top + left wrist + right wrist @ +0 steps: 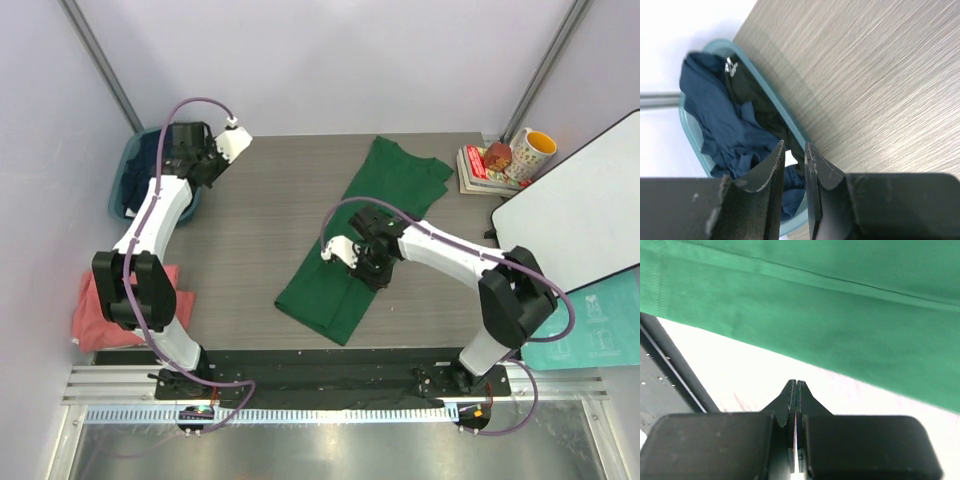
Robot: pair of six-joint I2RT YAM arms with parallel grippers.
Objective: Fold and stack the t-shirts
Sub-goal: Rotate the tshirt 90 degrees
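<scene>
A dark green t-shirt (pixel 370 215) lies spread lengthwise on the table, and fills the top of the right wrist view (pixel 840 315). My right gripper (pixel 368 272) (pixel 796 382) hovers at its right edge over bare table, shut with nothing in it. A navy t-shirt (pixel 715 115) lies crumpled in the teal tub (pixel 790 117) at the back left (pixel 120 190), with a darker cloth bearing a small white tag beside it. My left gripper (pixel 195 160) (pixel 795 145) hangs by the tub's rim, open a narrow gap, holding nothing. A salmon-pink t-shirt (pixel 100 310) lies off the table's left side.
Books (pixel 480 170) and a patterned mug (pixel 530 152) stand at the back right corner. A white board (pixel 585 215) leans over the right edge above a teal sheet (pixel 590 325). A black mat (pixel 330 375) runs along the near edge.
</scene>
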